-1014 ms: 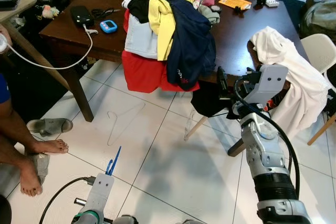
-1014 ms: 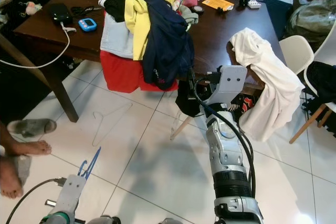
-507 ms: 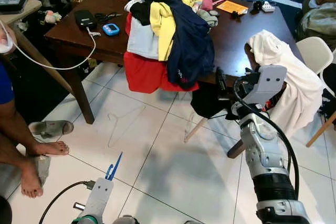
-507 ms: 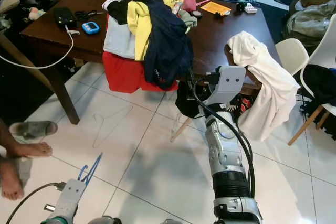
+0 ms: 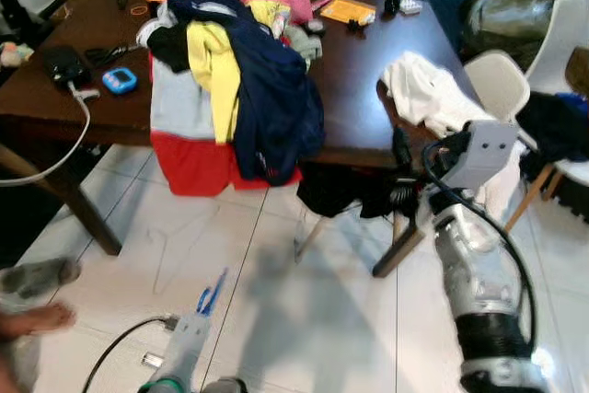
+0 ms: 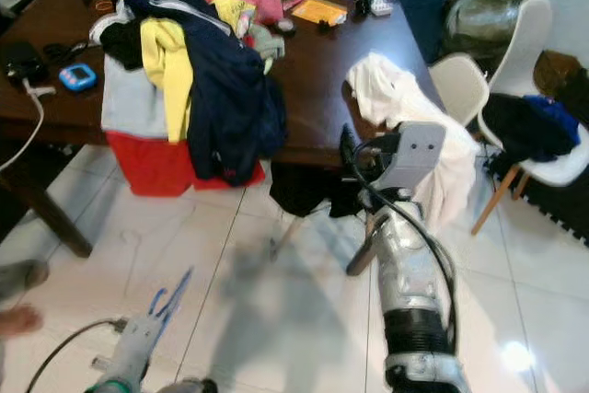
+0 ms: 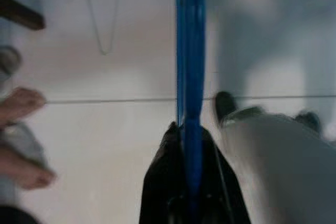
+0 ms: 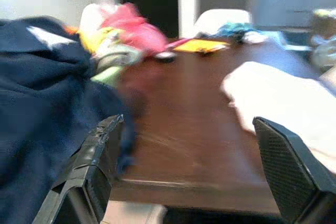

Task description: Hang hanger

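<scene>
Tiled floor (image 5: pixel 304 319); left pincer (image 7: pixel 190 129) grips blue hanger (image 7: pixel 189 51).

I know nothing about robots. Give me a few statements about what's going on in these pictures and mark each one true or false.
1. The left gripper is shut on a blue hanger. True.
2. The right gripper is holding a white shirt. False: its fingers are open and empty, raised by the table edge.
3. A pile of clothes hangs over the table's edge. True.
4. A wire hanger hangs on a chair. False: it lies on the floor.
5. A white garment is draped over a chair. True.
</scene>
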{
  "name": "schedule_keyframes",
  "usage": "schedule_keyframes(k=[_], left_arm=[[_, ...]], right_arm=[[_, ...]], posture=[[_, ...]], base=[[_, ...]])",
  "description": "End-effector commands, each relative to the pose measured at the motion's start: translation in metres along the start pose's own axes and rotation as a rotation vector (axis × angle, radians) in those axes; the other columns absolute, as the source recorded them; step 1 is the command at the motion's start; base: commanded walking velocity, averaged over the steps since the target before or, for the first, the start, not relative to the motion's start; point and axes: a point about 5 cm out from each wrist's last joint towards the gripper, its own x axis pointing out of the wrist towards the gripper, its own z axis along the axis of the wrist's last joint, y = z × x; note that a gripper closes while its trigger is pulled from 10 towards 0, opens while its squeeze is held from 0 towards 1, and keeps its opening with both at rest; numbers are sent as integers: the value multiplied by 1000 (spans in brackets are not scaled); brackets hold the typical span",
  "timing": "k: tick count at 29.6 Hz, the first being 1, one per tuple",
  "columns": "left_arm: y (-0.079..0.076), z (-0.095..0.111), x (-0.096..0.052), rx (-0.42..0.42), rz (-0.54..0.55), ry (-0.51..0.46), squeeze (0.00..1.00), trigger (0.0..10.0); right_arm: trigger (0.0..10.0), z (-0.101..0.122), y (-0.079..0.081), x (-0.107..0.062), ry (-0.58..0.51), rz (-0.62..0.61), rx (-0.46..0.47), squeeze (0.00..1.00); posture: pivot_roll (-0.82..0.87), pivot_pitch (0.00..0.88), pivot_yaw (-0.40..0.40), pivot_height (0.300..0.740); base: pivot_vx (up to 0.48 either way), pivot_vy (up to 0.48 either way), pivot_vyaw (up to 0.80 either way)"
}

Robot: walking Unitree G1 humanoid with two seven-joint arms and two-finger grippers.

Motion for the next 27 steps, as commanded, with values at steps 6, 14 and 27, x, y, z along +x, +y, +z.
schedule_keyframes(k=[6,14,27], left_arm=[[-6,-14,-4,-5,-18,53,0,10000],[-7,-14,-4,-6,-17,59,0,10000],[-6,-28,-8,3,-69,134,0,10000]], right_arm=[[10000,3,-8,-1,-14,-18,-7,0],[10000,27,4,6,-124,50,37,0],[10000,128,66,20,-282,604,153,0]], posture=[[56,25,-26,740],[65,23,-22,740],[76,22,-30,740]], base=[[463,0,0],[449,0,0],[115,0,0]])
